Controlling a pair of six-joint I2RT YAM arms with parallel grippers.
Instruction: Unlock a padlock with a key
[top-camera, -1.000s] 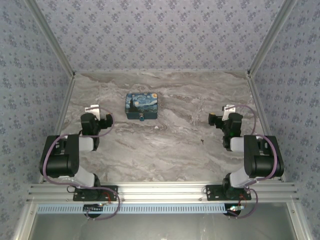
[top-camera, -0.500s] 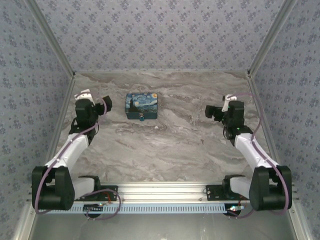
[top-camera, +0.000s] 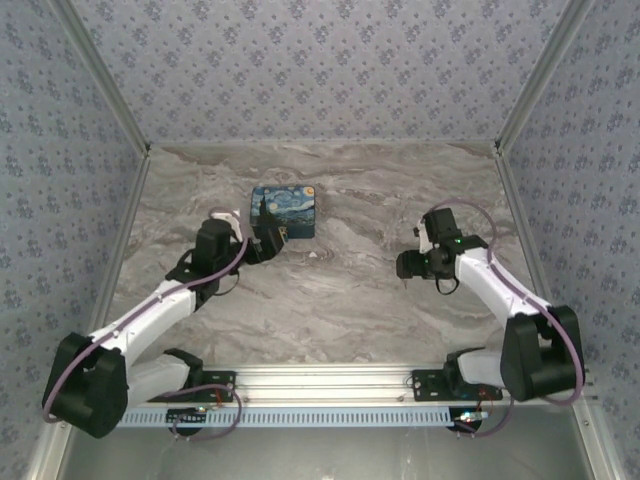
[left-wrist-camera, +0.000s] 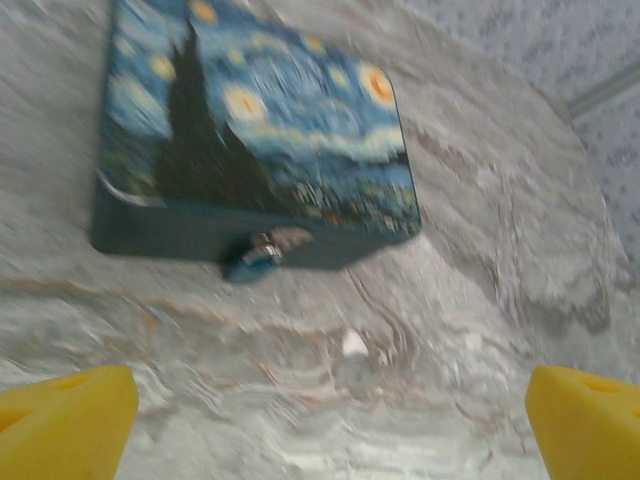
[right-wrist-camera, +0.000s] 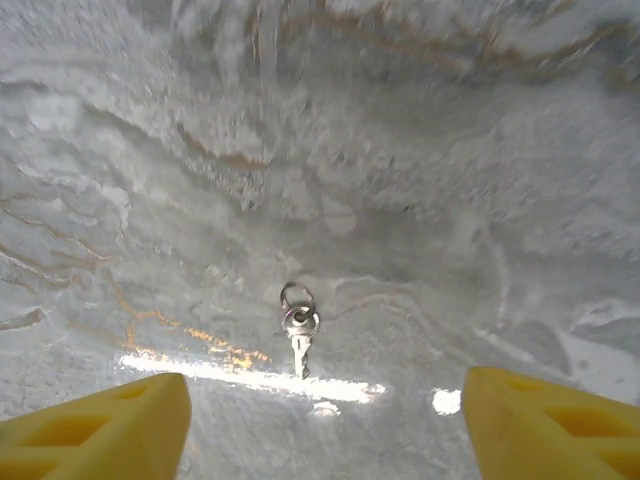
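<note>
The tiny blue-bodied padlock (left-wrist-camera: 258, 255) with a silvery shackle sits at the front wall of the flat blue-and-yellow starry-night painted box (left-wrist-camera: 260, 130), low by the grey marbled tabletop (left-wrist-camera: 470, 300). The left gripper (left-wrist-camera: 322, 430) hovers near it, its yellow fingers (left-wrist-camera: 60, 420) spread wide, with nothing between them. The small silvery metal key (right-wrist-camera: 299, 335) on its ring lies flat on the table, well apart from the box. The right gripper (right-wrist-camera: 322, 430) hangs over it — jaws released, the key lying between them untouched.

Padlock (left-wrist-camera: 262, 255) smeared by blur, painted box (left-wrist-camera: 260, 130) cropped at top edge
</note>
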